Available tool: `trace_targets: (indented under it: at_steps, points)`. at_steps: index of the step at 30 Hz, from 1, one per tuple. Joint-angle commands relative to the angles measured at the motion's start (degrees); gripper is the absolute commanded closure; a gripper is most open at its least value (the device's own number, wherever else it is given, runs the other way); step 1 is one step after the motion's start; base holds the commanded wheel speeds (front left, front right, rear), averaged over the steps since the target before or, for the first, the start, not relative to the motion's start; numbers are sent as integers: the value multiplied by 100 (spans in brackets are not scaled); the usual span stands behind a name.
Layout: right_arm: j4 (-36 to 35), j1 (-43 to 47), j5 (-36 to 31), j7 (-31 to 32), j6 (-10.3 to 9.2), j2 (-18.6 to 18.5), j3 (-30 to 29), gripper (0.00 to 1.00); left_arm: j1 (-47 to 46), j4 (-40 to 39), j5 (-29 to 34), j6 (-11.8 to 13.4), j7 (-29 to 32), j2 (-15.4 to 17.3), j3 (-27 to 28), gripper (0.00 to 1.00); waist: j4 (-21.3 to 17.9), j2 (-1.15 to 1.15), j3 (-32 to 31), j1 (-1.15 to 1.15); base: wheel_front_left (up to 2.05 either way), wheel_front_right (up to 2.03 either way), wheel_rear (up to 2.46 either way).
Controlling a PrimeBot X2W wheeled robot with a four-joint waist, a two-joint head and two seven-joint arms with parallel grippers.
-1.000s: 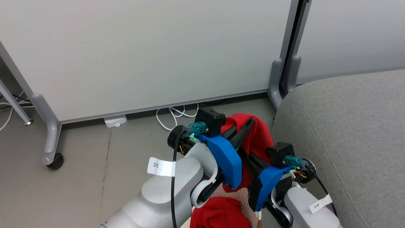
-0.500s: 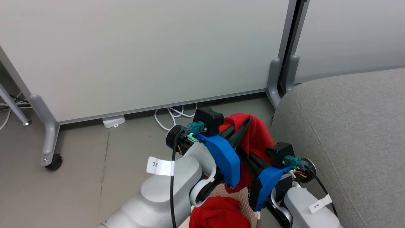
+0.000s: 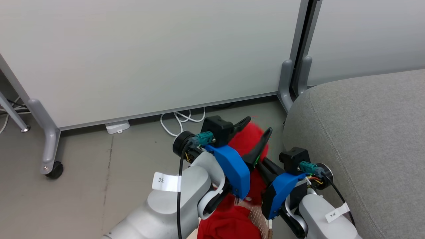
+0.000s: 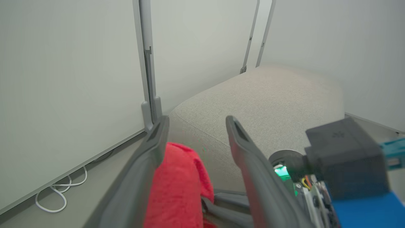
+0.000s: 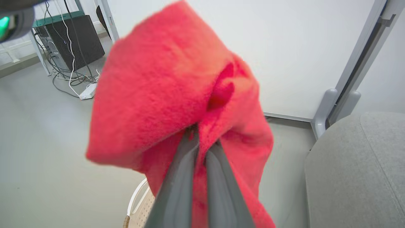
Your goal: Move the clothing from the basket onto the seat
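Seat (image 3: 365,132) lies just right of my right gripper (image 5: 202,139), pinched on red garment (image 5: 171,72); left gripper (image 3: 258,125) spread, farther from seat

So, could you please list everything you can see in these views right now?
held garment: one, red, above the basket
second garment: one, red, in the basket
basket: one, cream, beneath the held garment
seat: one, light grey, right
partition panels: two, white, behind
cable: one, white, on the floor under a panel
small box: one, white, beside the cable
left gripper: one, dark, open beside held garment
right gripper: one, dark, shut on held garment
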Motion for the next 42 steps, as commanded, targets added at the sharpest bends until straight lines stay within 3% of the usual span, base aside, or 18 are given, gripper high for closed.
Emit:
trace_targets:
  at_steps: [1,8,12,21,32,42]
  points:
    - [-35,-34,-50,-36,3,-21,-29,100,52,-7,48,-48,-74,55,-33,0,5,0,2,0,0,0,0]
    - [-113,8,-149,-76,3,-21,-172,100,423,-160,247,-167,-519,324,-15,0,49,0,34,0,0,0,0]
    - [-141,47,-215,-79,3,-21,-281,100,753,-365,457,-95,-608,468,215,0,82,0,61,0,0,0,0]
    - [-380,89,-322,-103,3,-21,-474,100,2044,-1540,1637,143,-611,840,1732,0,114,0,153,0,0,0,0]
    - [-692,198,-390,-20,3,-21,-629,100,3392,-2126,2674,-76,-608,866,3255,0,80,0,161,0,0,0,0]
    - [-857,297,-450,60,3,-21,-756,100,3982,-2182,3094,-271,-608,638,4151,0,63,0,154,0,0,0,0]
